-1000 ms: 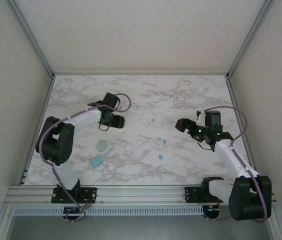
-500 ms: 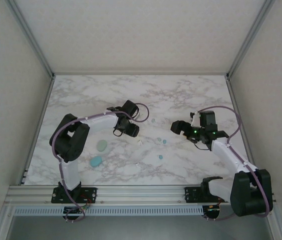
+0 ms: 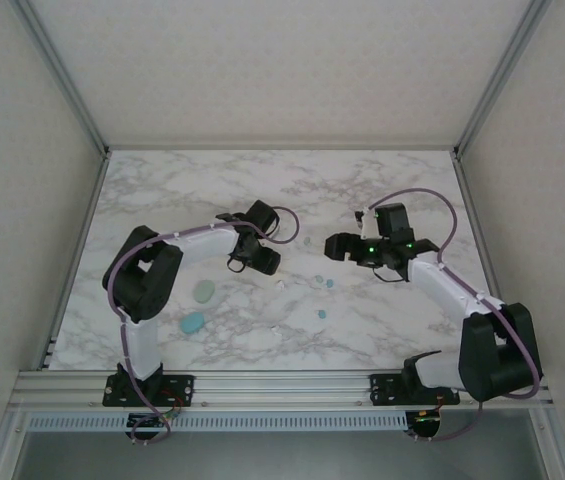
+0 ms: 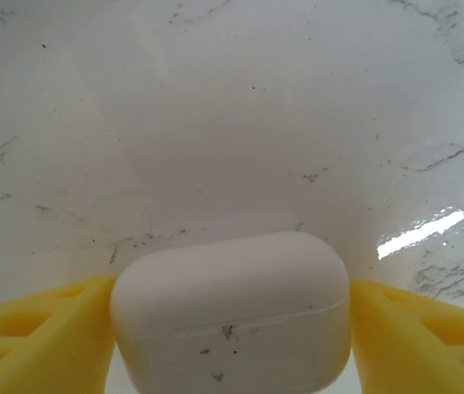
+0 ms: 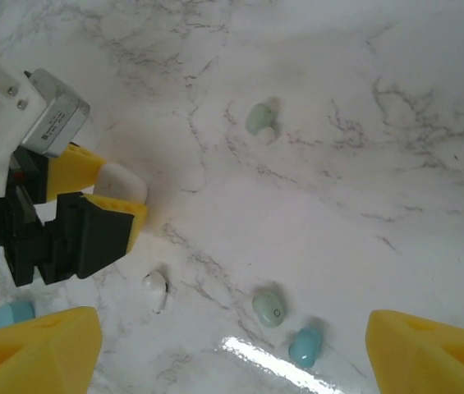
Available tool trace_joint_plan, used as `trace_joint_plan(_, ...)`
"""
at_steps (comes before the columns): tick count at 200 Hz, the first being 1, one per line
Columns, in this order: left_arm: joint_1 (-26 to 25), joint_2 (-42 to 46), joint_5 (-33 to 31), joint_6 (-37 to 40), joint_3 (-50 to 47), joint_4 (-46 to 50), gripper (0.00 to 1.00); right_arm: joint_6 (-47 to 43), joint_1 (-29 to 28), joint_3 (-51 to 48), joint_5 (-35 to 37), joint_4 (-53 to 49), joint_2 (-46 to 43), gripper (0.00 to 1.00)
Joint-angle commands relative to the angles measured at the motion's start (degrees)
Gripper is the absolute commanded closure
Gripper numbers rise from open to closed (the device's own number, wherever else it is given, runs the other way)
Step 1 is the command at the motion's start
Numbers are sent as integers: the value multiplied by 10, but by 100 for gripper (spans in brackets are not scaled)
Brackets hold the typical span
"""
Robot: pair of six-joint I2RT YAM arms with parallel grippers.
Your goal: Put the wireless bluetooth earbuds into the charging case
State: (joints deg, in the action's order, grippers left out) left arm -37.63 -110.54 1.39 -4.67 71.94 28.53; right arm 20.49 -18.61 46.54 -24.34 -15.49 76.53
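Now | left jaws pinch white case point(image 4: 230, 316) | right jaws spread, earbuds point(image 5: 268, 309) lying apart ahead

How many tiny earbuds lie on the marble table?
6: whitish bud leftmost, pale green bud rearmost, another pale bud beside a teal-blue bud centrally, teal bud nearer, second whitish bud nearest; more may be hidden.

Left arm point(image 3: 177, 240) is folded back at the elbow near the 9 o'clock edge, forearm running toward 3 o'clock, left gripper point(image 3: 260, 258) tipped down toward 5 o'clock, its fingers point(image 4: 43, 336) pressed to both sides of the white charging case point(image 4: 232, 312) as far as I can make out. Right arm point(image 3: 447, 285) stretches from its base toward 10 o'clock. Right gripper point(image 3: 337, 246) faces 9 o'clock, jaws wide apart and holding nothing.
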Motion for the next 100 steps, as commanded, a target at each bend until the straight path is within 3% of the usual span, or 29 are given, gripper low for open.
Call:
trace_joint_plan(1, 12, 56, 10, -21, -12, -9, 27, -66, -19, 40, 26, -4, 25, 17)
trace_joint_plan(13, 20, 97, 9, -38, -40, -41, 26, -109, -36, 56, 38, -6, 40, 18)
trace_joint_plan(59, 95, 281, 11, -100, -170, -178, 7, -290, -111, 105, 62, 17, 115, 22)
trace_joint_plan(100, 160, 390, -19, -130, -232, -219, 0, -442, -158, 196, 85, -44, 199, 29)
